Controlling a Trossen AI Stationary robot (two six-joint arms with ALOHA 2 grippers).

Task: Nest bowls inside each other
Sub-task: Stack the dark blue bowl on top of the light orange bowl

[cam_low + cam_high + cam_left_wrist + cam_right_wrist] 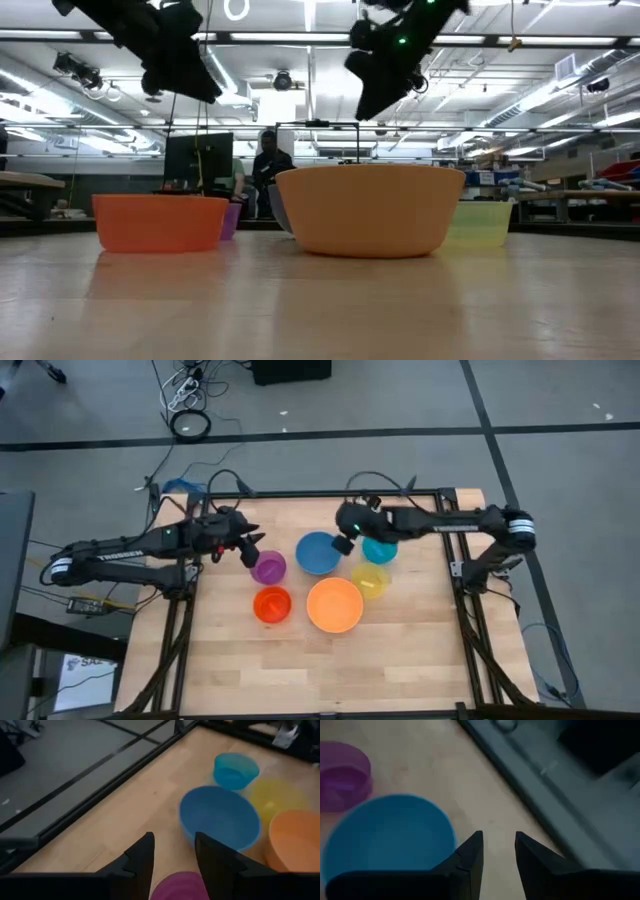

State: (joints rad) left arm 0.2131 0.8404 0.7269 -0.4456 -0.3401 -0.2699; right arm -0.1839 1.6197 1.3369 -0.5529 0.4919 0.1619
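Six bowls rest upright on their bases on the wooden table: purple (pixel 268 567), blue (pixel 318 552), teal (pixel 379 549), yellow (pixel 370 580), large orange (pixel 334 605) and small red-orange (pixel 272 604). None sits inside another. My left gripper (pixel 250 550) hangs open above the table just left of the purple bowl (pixel 180 887), with nothing between its fingers (pixel 172 837). My right gripper (pixel 343 545) hangs open above the blue bowl's right rim, between the blue bowl (pixel 387 837) and the teal one, with only bare table showing between its fingers (pixel 498 837).
A black metal frame (pixel 455 540) borders the table on the left, far and right sides. The near half of the table (pixel 330 670) is bare wood. In the low view both arms (pixel 165 50) (pixel 390 60) hang above the bowls, and a person (pixel 268 165) stands far behind the table.
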